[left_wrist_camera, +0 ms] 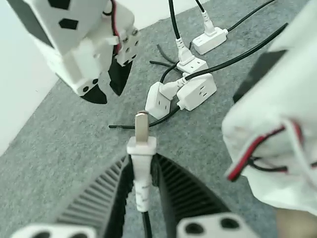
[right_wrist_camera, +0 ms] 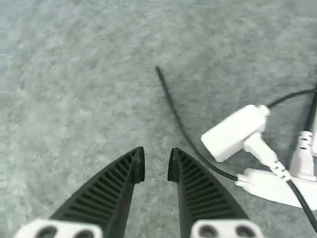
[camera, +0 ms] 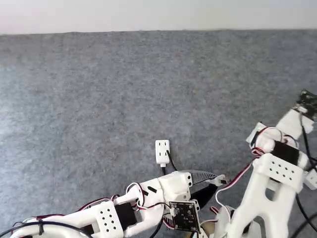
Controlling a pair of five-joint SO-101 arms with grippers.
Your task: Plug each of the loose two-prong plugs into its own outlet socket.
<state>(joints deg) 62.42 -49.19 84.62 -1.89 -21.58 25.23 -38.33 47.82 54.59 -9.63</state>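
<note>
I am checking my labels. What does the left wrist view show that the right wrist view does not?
Left wrist: the left pincer shut on a plug, the right arm beyond. Right wrist: the right pincer open and empty, a loose cable end ahead. Both: grey mat, white sockets, black cables.

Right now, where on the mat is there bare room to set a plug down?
Bare: the mat between the far wall and the socket, also left of the socket. Crowded: the near edge, with both arms and cords.
</note>
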